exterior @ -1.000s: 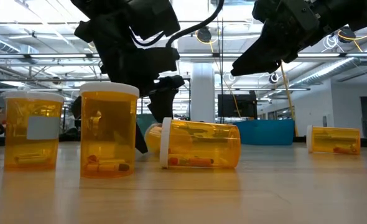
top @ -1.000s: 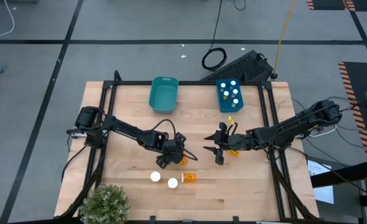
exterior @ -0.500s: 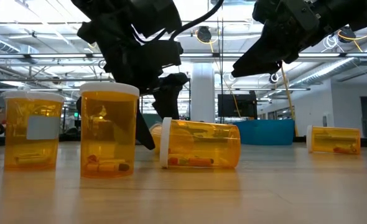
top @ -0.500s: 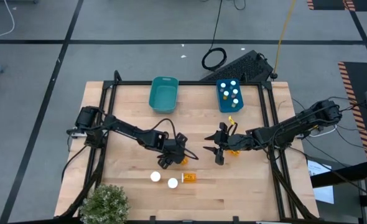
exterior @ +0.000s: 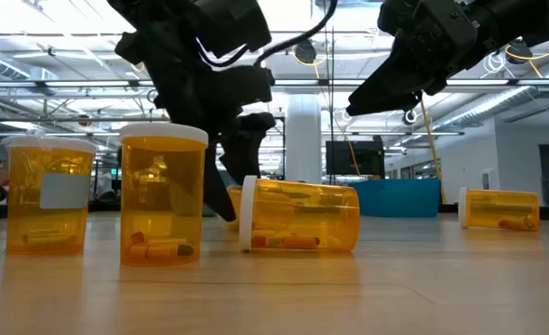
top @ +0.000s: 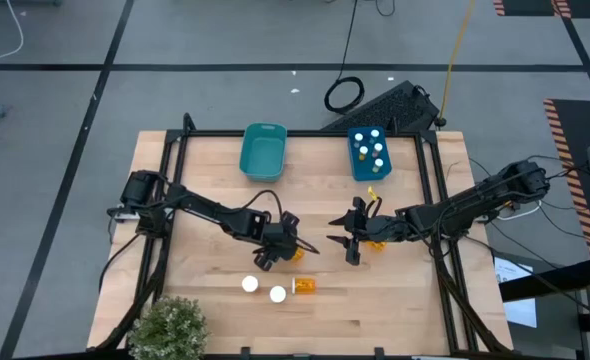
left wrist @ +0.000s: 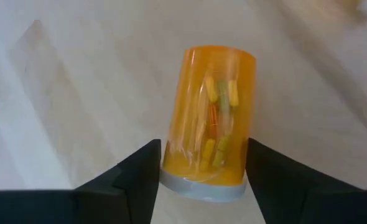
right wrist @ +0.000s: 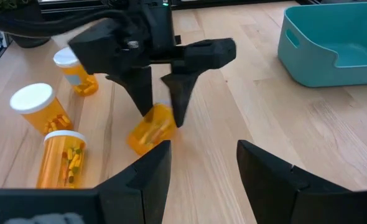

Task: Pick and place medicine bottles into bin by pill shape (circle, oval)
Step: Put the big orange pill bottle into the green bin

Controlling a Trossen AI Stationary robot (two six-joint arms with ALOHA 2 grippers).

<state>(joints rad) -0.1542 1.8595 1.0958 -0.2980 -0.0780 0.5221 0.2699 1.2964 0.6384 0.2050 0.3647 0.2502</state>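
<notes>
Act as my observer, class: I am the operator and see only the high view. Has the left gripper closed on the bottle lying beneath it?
Observer: No. In the left wrist view the left gripper is open, with one finger on each side of the lying bottle, near its cap.
Operator: What shape are its pills?
Observer: They are elongated pills, yellow, orange and green, not round.
Operator: Is the right gripper carrying anything?
Observer: No. The right wrist view shows the right gripper open, with nothing between its fingers.
</notes>
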